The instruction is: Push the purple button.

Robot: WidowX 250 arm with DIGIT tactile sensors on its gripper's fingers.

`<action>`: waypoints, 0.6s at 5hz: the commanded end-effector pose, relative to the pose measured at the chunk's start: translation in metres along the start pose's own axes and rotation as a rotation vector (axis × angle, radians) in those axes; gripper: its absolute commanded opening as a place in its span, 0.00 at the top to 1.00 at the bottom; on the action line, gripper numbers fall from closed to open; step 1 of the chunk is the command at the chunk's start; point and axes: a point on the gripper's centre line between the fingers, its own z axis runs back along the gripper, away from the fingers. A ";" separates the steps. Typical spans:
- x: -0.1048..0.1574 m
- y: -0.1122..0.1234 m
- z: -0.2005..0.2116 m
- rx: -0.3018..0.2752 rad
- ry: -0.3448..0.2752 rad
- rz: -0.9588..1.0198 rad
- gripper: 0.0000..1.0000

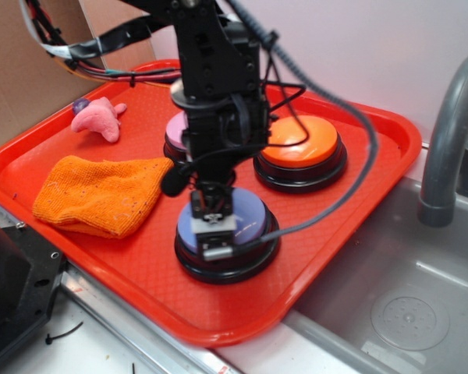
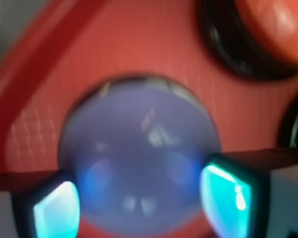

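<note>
Red plastic tray (image 1: 359,234): glossy bluish-purple domed button (image 1: 249,214) is shown directly beneath the gripper (image 1: 214,226), jaws parted and empty; contact appears reached, full depression unconfirmed.

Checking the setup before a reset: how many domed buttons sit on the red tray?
3: periwinkle domed button nearest the front under the gripper, orange domed button back right, pale pink-lilac domed button mostly hidden behind the arm.

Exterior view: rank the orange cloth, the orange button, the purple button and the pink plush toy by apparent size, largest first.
1. orange cloth, widest spread.
2. orange button and purple button: alike in size; the gripper covers part of the purple one, and it sits nearer the camera, so no ranking between them.
3. pink plush toy, smallest.
</note>
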 end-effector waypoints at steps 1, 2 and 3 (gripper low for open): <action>0.002 -0.005 0.041 0.018 -0.053 0.027 0.00; 0.001 -0.004 0.045 0.016 -0.069 0.029 0.00; -0.002 -0.001 0.054 0.019 -0.083 0.041 0.00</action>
